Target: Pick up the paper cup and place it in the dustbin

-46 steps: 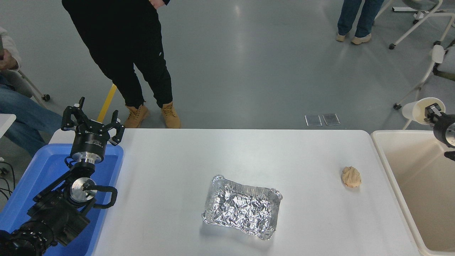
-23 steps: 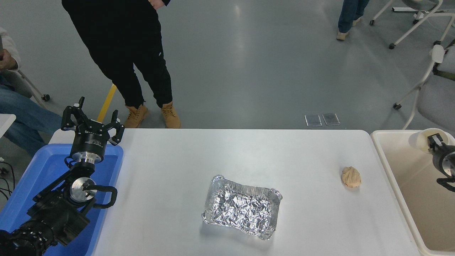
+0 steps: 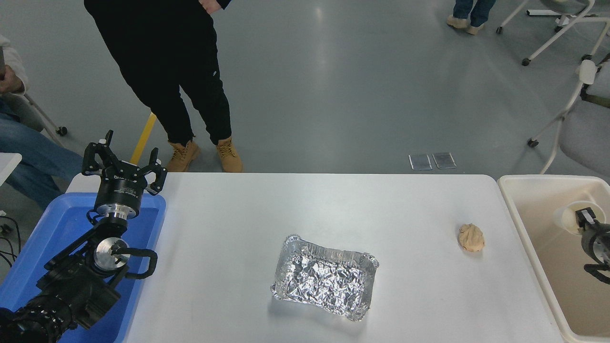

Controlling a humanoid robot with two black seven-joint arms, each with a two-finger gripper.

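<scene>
The white paper cup (image 3: 570, 217) lies on its side with its cream inside facing me, held inside the cream dustbin (image 3: 524, 224) at the right edge. My right gripper (image 3: 582, 220) is shut on the cup's rim and reaches down into the bin from the right edge. My left gripper (image 3: 121, 164) is open and parked at the lower left over the blue bin (image 3: 57, 228).
A crinkled foil tray (image 3: 325, 277) sits in the middle of the white table (image 3: 305, 205). A crumpled tan paper ball (image 3: 471, 237) lies near the table's right edge. A person in black stands at the far side, another sits at the left. Chairs stand at the far right.
My right gripper has come down with the cup, from above the dustbin's far rim to well inside the bin. The left arm has not moved.
</scene>
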